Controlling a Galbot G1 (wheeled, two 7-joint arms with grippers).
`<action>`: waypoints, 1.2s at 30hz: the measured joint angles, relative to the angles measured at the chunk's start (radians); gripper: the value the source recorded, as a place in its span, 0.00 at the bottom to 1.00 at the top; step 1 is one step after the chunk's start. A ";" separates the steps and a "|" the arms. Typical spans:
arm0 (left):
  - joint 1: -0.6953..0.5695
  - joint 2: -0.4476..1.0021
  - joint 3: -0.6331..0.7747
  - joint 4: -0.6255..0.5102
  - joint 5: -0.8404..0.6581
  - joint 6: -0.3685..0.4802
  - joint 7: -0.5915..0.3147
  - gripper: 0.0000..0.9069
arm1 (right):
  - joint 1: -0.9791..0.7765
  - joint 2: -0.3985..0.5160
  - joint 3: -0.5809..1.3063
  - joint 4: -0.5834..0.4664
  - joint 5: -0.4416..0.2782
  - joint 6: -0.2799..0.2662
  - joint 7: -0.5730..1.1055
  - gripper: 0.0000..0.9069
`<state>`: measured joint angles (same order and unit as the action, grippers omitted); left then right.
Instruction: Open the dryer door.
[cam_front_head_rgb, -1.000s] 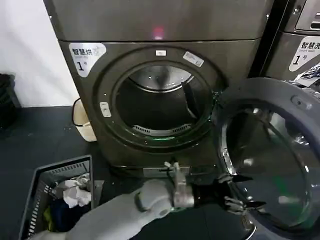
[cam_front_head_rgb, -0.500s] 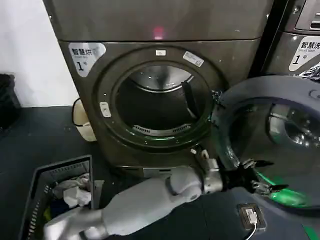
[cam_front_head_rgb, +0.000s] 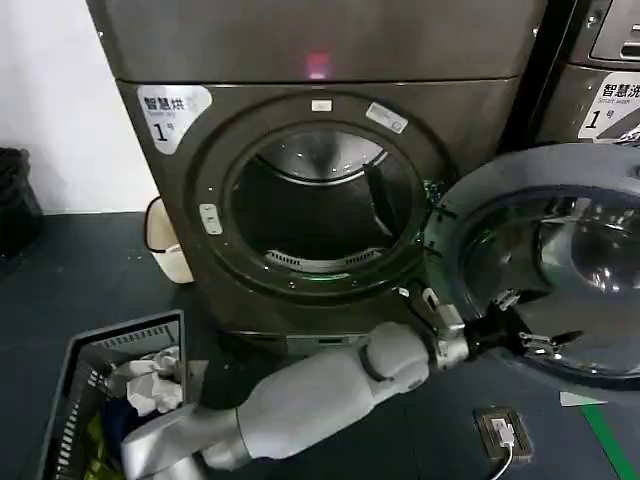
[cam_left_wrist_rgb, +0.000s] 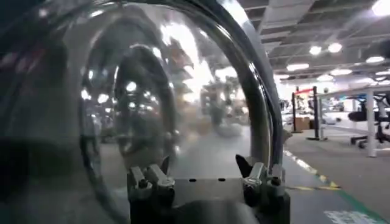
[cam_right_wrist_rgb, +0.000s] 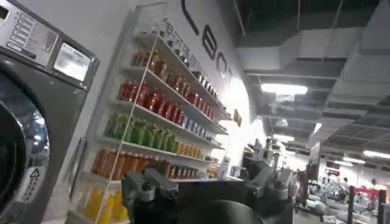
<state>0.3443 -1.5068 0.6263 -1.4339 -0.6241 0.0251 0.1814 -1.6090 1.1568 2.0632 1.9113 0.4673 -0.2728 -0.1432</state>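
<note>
large round chrome-rimmed dryer door (cam_front_head_rgb: 560, 260) has swung further out, now wide open right of the drum opening (cam_front_head_rgb: 320, 205). left end effector (cam_front_head_rgb: 528, 335), fingers spread, against its inner face. task basically done.

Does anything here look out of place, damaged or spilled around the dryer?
Nothing looks damaged or spilled. The dryer door hangs wide open to the right of the drum, with the left gripper open at its glass. One oddity: a small device with a cable lies on the floor below the door.
</note>
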 joint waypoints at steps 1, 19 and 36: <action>0.000 0.003 -0.001 0.000 0.008 -0.003 -0.002 1.00 | 0.000 0.000 0.000 -0.001 0.000 0.000 0.000 1.00; 0.067 0.211 -0.035 -0.137 0.097 -0.116 -0.084 1.00 | 0.012 -0.019 -0.005 -0.002 -0.006 0.010 -0.001 1.00; 0.206 0.621 -0.131 -0.412 0.003 -0.300 -0.068 1.00 | 0.046 -0.033 0.006 0.000 -0.082 0.041 -0.008 1.00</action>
<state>0.5505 -0.8855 0.4954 -1.8457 -0.6206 -0.2747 0.1133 -1.5626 1.1243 2.0694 1.9110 0.3852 -0.2314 -0.1514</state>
